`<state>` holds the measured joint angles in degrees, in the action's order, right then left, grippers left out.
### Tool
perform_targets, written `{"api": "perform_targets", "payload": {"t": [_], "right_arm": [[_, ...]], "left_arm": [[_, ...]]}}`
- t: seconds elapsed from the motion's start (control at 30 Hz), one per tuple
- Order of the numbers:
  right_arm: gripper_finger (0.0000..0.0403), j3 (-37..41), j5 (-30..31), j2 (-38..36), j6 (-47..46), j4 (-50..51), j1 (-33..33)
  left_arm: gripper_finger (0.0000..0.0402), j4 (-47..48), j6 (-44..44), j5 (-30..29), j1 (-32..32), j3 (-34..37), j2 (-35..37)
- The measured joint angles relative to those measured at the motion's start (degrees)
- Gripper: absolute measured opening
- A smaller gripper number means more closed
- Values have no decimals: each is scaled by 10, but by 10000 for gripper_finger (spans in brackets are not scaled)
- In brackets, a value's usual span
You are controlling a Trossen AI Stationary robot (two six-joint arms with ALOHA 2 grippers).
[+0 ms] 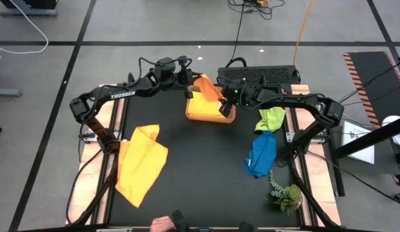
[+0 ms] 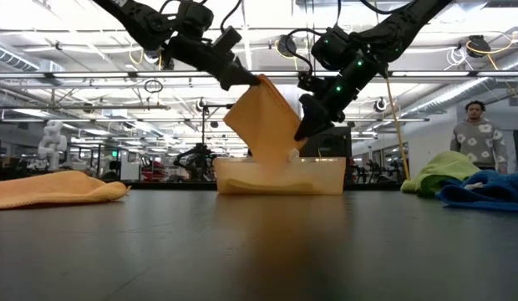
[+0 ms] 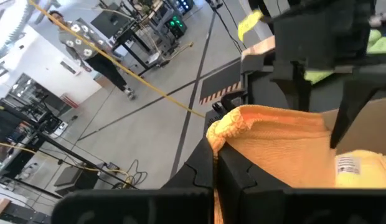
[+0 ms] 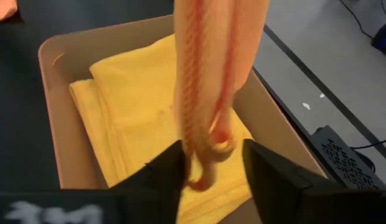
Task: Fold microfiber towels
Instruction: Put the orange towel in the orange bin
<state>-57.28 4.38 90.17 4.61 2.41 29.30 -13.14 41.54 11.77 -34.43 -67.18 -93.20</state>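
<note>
A folded orange towel (image 2: 263, 117) hangs over the tan tray (image 2: 326, 180) at the table's far middle, with my left gripper (image 2: 252, 81) shut on its top. A folded yellow towel (image 4: 137, 106) lies flat in the tray. My right gripper (image 4: 211, 171) stands open, its fingers on either side of the hanging towel's lower edge. Another orange towel (image 1: 142, 164) lies spread on the table's left. On the right lie a crumpled lime green towel (image 1: 272, 118) and a blue towel (image 1: 261, 154). My left gripper pinches the folded orange towel's upper corner (image 3: 233, 124) between its two fingers, several layers together, coming nearly level from the table's left. The towel hangs slanting below the fingers, and its lower end (image 2: 284, 155) reaches down into the tray. My right gripper has the towel's folded lower edge (image 4: 205, 152) between its open fingers. Whether a finger touches it, I cannot tell.
A leafy plant sprig (image 1: 285, 193) lies near the table's front right corner. A black perforated case (image 1: 258, 74) sits just behind the tray. A person's hand (image 1: 162, 223) shows at the near edge. Bare dark table lies in the middle front.
</note>
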Motion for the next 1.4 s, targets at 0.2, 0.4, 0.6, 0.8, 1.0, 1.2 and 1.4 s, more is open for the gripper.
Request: {"api": "perform_targets", "payload": {"t": [0.2,0.4,0.6,0.8,1.0,1.2,1.4], "right_arm": [[19,0,2,0,31,0,1],[3,0,79,-9,58,4,3],[2,-1,116,-10,84,3,4],[1,-1,154,-15,118,-5,11],[1,-1,184,-33,143,-9,19],[1,-1,181,-39,157,-12,26],[0,-1,181,-39,167,-9,49]], "left_arm": [[0,21,-14,16,-5,0,24],[0,49,-32,56,-33,0,28],[0,53,-46,100,-68,13,24],[0,-5,-53,117,-76,57,19],[0,-66,-68,125,-79,73,-18],[0,-104,-78,127,-83,73,-59],[0,-135,-73,127,-88,69,-106]]}}
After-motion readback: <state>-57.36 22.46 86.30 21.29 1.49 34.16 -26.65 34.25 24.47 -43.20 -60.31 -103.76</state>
